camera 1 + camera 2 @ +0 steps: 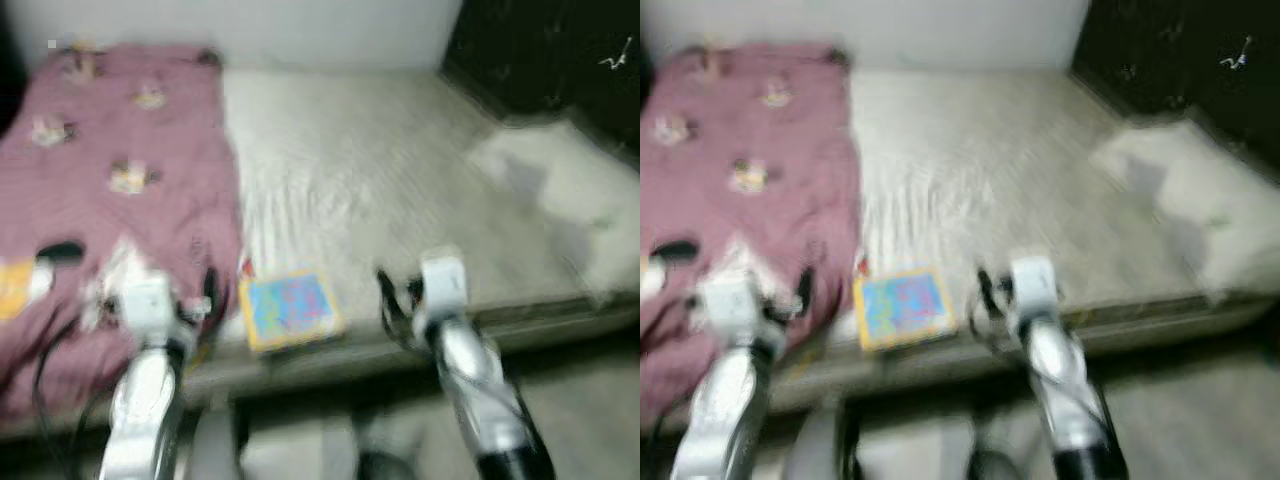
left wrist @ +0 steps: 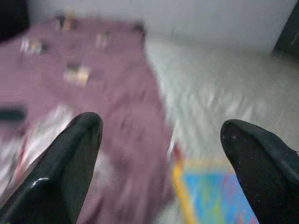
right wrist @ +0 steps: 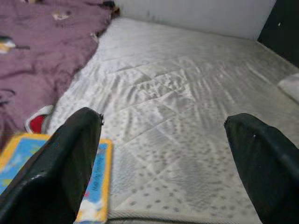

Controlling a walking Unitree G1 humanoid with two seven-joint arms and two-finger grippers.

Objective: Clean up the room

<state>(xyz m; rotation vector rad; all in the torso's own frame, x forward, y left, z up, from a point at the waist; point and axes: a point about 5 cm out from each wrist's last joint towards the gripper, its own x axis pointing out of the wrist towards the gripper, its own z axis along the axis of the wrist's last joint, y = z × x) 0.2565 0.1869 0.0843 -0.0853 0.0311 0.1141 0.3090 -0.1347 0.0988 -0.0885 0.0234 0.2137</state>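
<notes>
While blurred, both eye views look down on a bed (image 1: 400, 180) with a pale mattress, bare across the middle and right. Purple blanket (image 1: 120, 200) with small printed figures over the bed's left part, rumpled toward the near edge. Colourful picture book (image 1: 291, 309), yellow-bordered with a blue cover, flat on the mattress at the near edge, just beside the blanket's hem and between the two arms. Small red and white item (image 3: 38, 122) tucked where blanket meets mattress, close to the book; too unclear to name. White pillow (image 1: 560, 200) at the bed's right side, against a dark wall. Black part of a printed figure on the blanket at far left.

Left hand (image 2: 163, 154) raised over the blanket's near edge, fingers wide apart, nothing between them, book corner below. Right hand (image 3: 166, 158) above the near edge of the mattress, to the right of the book, fingers likewise spread wide and empty.
</notes>
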